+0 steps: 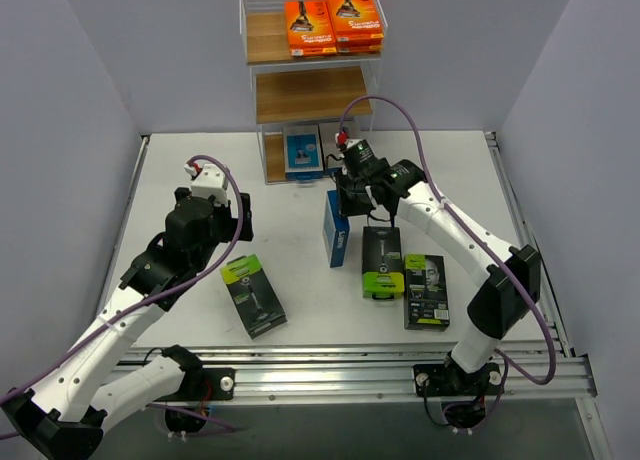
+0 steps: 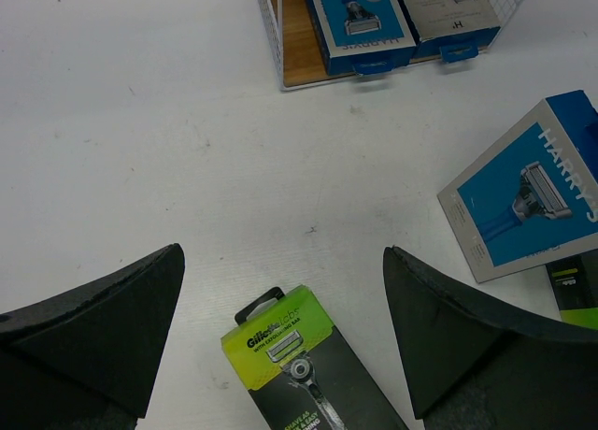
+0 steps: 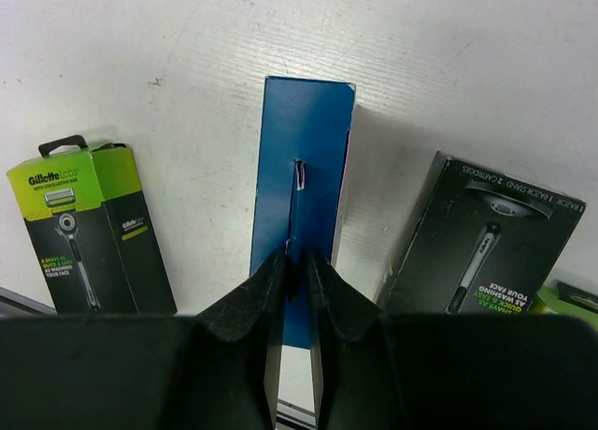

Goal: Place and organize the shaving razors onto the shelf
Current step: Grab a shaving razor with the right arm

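My right gripper (image 1: 351, 188) (image 3: 297, 265) is shut on the top hang tab of a blue-and-white razor pack (image 1: 337, 232) (image 3: 304, 168) and holds it upright at the table. The same pack shows in the left wrist view (image 2: 526, 192). My left gripper (image 1: 236, 216) (image 2: 280, 327) is open and empty above a black, lime-topped pack (image 1: 253, 295) (image 2: 297, 360) lying flat. The shelf (image 1: 310, 92) stands at the back, with orange packs (image 1: 332, 25) on its top tier and two blue packs (image 1: 303, 148) (image 2: 360, 19) on the bottom board (image 2: 297, 37). The middle tier is bare.
Two more packs lie flat right of the held one: a black and lime one (image 1: 382, 262) (image 3: 481, 234) and a black one (image 1: 426, 291). The lime-topped pack also shows in the right wrist view (image 3: 89, 229). A metal rail (image 1: 350, 365) runs along the near edge.
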You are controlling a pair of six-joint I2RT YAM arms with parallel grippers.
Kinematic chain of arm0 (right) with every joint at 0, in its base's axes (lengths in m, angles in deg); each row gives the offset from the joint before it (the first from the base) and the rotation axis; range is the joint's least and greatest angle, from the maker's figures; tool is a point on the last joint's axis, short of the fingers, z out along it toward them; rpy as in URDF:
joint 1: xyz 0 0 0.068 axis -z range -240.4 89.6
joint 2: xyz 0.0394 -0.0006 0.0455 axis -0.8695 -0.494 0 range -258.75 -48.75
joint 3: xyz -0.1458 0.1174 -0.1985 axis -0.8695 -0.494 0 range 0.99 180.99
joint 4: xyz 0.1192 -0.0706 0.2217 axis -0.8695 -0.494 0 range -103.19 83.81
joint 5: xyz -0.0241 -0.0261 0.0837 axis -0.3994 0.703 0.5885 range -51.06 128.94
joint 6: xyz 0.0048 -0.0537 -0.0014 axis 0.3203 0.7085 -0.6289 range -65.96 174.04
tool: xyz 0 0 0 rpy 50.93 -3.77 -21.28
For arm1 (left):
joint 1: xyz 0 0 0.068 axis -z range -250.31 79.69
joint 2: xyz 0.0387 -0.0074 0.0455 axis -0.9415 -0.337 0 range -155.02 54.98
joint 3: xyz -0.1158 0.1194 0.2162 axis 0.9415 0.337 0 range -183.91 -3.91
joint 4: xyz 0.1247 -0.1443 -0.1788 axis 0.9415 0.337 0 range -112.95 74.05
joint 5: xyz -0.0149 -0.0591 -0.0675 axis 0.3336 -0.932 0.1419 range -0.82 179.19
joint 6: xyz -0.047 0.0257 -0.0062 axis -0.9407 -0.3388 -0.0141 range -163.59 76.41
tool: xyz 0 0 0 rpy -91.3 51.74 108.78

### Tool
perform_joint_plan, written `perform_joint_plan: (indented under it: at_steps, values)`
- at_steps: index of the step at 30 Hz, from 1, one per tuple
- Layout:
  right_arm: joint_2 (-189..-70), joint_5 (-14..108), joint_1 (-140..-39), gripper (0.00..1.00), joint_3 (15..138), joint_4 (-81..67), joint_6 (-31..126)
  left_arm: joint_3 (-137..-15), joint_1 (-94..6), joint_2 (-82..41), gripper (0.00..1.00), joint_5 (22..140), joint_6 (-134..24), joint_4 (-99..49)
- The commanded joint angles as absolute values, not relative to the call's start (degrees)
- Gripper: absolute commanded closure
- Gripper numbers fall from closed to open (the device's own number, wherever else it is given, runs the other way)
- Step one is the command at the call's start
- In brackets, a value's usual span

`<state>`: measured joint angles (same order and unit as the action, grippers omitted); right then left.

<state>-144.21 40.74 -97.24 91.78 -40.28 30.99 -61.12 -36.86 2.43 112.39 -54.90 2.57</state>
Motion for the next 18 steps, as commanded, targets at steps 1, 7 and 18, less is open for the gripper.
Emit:
perform_joint_plan:
  at_steps: [1,7,18]
  values:
    - [-147.36,39.64,-97.22,0.89,93.01,-45.21,31.63,-61.39,-36.56,3.48,0.04,111.69,-54.40,0.70]
    - [-149.12,41.57,-97.22,1.00,94.95,-46.10,32.24,-61.39,-36.56,3.39,0.04,111.16,-54.40,0.70]
    - [-146.67,41.14,-95.65,1.00,94.34,-44.08,31.46,-61.31,-36.56,3.48,0.04,110.81,-54.57,0.52]
